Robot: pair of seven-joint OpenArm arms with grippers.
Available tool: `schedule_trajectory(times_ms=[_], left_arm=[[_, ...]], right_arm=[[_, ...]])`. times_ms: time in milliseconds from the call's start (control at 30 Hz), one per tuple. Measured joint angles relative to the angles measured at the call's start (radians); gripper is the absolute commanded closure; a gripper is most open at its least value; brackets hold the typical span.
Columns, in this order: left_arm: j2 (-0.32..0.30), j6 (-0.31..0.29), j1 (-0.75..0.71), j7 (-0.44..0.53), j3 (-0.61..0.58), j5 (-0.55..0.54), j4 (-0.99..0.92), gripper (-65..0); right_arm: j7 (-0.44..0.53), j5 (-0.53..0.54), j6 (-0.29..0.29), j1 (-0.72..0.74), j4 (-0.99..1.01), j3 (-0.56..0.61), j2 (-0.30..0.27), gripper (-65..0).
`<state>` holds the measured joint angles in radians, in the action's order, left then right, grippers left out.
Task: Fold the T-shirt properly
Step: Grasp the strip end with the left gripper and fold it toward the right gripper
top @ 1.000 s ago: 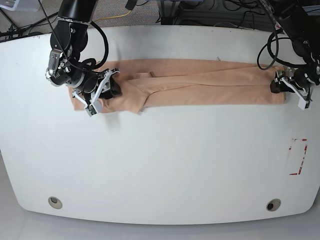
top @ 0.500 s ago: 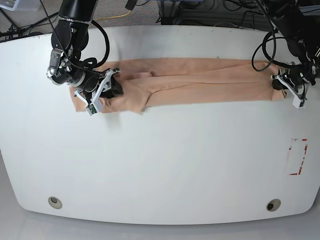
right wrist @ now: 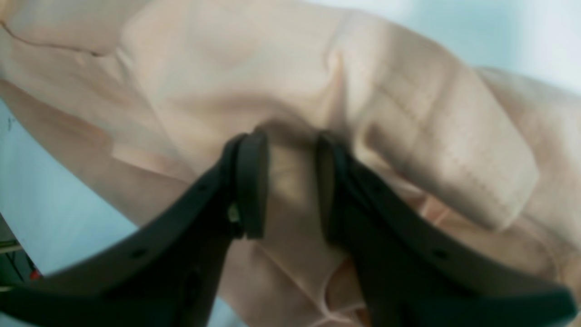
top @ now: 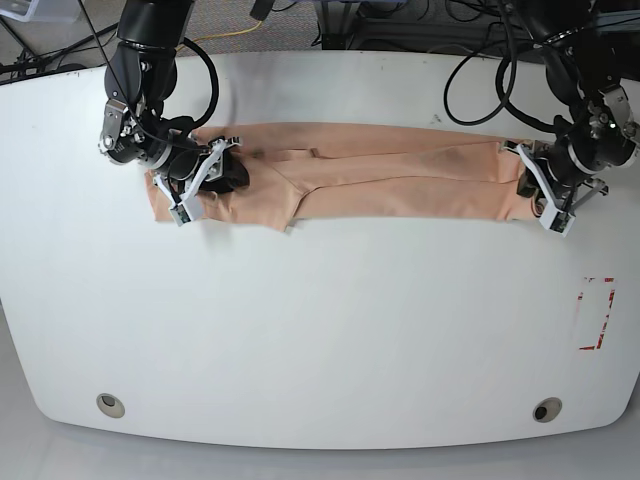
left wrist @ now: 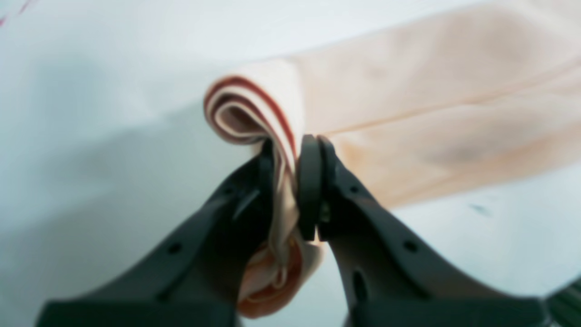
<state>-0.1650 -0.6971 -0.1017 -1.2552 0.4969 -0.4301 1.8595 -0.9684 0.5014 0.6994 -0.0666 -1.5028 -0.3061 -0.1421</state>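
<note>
T-shirt lies as a long narrow peach band across the far half of the white table, folded lengthwise, running almost from one arm to the other. Overlapping layers show near the base view's left end, with a small corner poking out of the near edge.

Left gripper is at the band's end on the base view's right. Jaws are clamped on the shirt: wrist view shows a rolled bunch of fabric pinched between the two black pads, layers curling up above them and more fabric hanging out below. That end is gathered and drawn in.

Right gripper is at the opposite end, base view's left, sitting on the cloth. Jaws partly closed with a ridge of fabric between the pads; fabric fills the gap and touches both, so it reads as a grip on a thick fold. A stitched hem lies just beside its fingers.

Red tape marks sit near the table's right edge, well apart from the shirt.
</note>
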Motion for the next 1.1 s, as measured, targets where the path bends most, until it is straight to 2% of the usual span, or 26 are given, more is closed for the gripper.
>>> schedule_trajectory(times_ms=[133, 267, 400, 533, 700, 867, 967, 1100], left_arm=[[0.070, 0.000, 0.033, -0.109, -0.040, 0.003, 0.045, -1.5], [0.158, 0.000, 0.076, -0.146, -0.048, 0.003, 0.053, -2.5], [0.211, 0.000, 0.114, -0.160, -0.074, 0.004, 0.054, -4.0], [0.243, 0.000, 0.133, -0.158, -0.136, 0.004, 0.054, -4.2], [0.315, 0.000, 0.127, -0.159, -0.226, 0.006, 0.054, -4.2], [0.322, 0.000, 0.130, -0.153, -0.280, 0.005, 0.033, -4.2], [0.319, 0.000, 0.130, -0.116, -0.291, 0.011, 0.010, -4.2], [0.320, 0.000, 0.129, -0.114, -0.294, 0.010, -0.013, -4.3]], right_arm=[[0.000, 0.000, 0.000, 0.000, 0.000, 0.000, -0.002, -17.1], [0.000, 0.000, 0.000, 0.000, 0.000, 0.000, -0.002, -17.1], [-0.001, 0.000, 0.000, 0.000, 0.000, 0.000, -0.002, -17.1], [0.000, 0.000, 0.000, 0.000, 0.000, 0.000, -0.002, -17.1], [0.000, 0.000, 0.000, 0.000, 0.000, 0.000, -0.001, -17.1], [0.000, 0.000, 0.000, 0.000, 0.000, 0.000, -0.001, -17.1], [-0.001, 0.000, 0.000, 0.002, 0.000, 0.000, -0.001, -17.1], [-0.003, 0.000, 0.000, 0.002, 0.000, 0.000, -0.001, -17.1]])
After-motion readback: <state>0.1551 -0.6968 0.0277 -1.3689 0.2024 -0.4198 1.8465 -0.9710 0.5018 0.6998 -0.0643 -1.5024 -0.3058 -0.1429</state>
